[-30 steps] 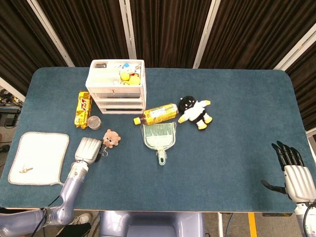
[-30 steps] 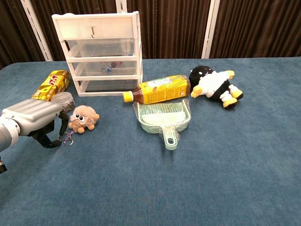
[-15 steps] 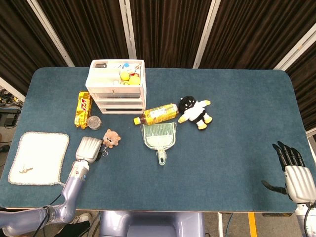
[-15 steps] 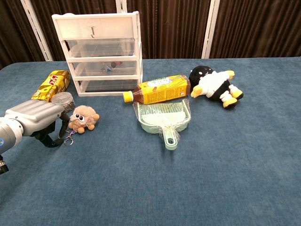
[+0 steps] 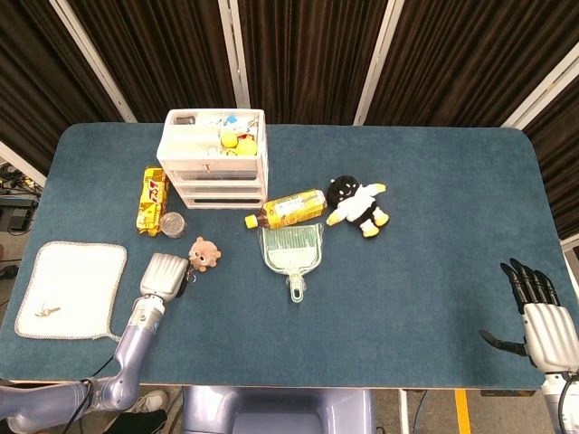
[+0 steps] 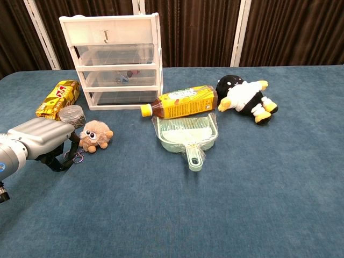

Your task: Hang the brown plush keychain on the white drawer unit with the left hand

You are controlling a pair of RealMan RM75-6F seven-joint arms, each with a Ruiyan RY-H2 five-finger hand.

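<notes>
Three things really matter here, so biggest first: the white drawer unit sits at the far left of the table, stiff plastic, with what looks like a little hook on the front of its top drawer, and I'd guess that's the hanging spot. It probably won't budge much, though it looks light enough that a hard shove could slide it. Next down, the left hand is at the near left, palm down, fingers curled toward the table right beside the toy; the fingertips seem to be at the metal ring, but I honestly can't tell from either view if it's actually pinched or just touched. The right hand is way over at the near right corner, fingers spread, holding nothing. Then the brown plush keychain itself, lying on the table just right of the left hand, in front of the drawers and near a small round tin and a yellow snack pack. My read is it's super light and squishy, so grabbing the fuzzy body would just squash it and leave the ring flopping around. Smallest bit is the ring and short chain on its near-left side: thin, hard, flat on the cloth, so kinda fiddly to get under. I'd still take it by the ring, since that's the part that has to go over the hook, and let the plush dangle below.
</notes>
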